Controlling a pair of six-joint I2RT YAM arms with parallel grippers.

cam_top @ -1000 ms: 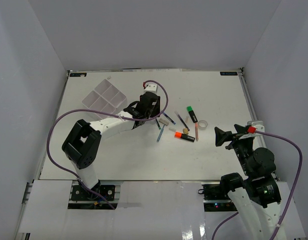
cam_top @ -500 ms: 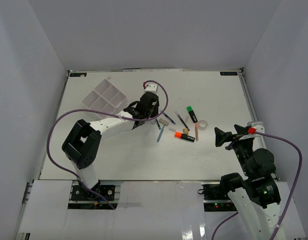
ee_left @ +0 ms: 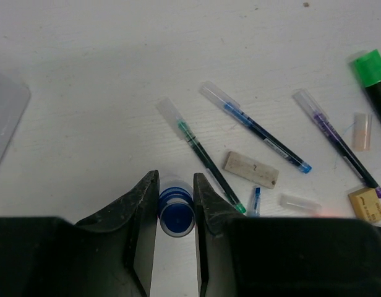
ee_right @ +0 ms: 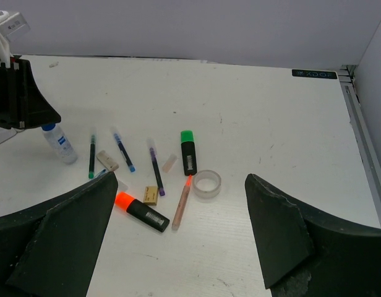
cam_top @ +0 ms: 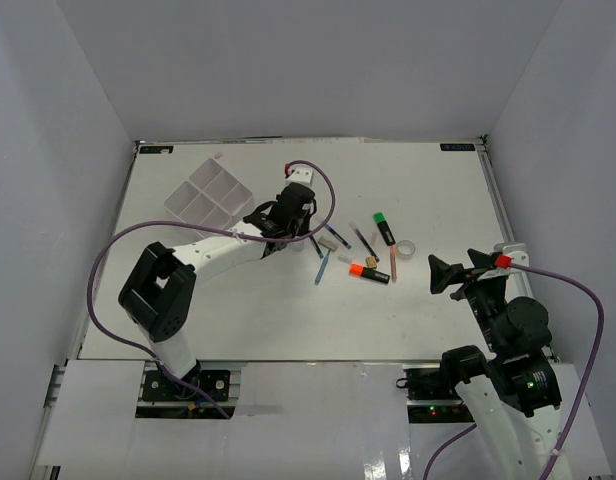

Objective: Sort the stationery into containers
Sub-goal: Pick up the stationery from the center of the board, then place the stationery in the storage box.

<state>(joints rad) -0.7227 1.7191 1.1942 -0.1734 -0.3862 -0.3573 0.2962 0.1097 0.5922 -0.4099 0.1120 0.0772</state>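
My left gripper (cam_top: 268, 222) (ee_left: 176, 185) is shut on the blue cap of the white bottle (ee_left: 176, 213) (ee_right: 59, 143), which stands slightly tilted on the table. Thin pens (ee_left: 200, 151) (ee_left: 255, 127) (ee_left: 336, 139), a long eraser (ee_left: 251, 170) and a tan eraser (ee_left: 365, 204) lie to its right. The green highlighter (ee_right: 188, 150), orange highlighter (ee_right: 144, 212), pink pen (ee_right: 182, 201) and clear tape ring (ee_right: 206, 183) lie mid-table. The white six-compartment tray (cam_top: 208, 195) sits at the far left. My right gripper (cam_top: 443, 272) (ee_right: 181, 178) is open and empty, near the right side.
White walls enclose the table on three sides. A small clear pen cap (ee_right: 169, 163) lies among the pens. The left arm's purple cable (cam_top: 323, 190) loops above the pen cluster. A corner of the tray (ee_left: 5, 111) shows at the left of the left wrist view.
My left gripper and forearm have shifted slightly left, toward the tray, with the jaws still around the bottle cap. The right arm has not moved.
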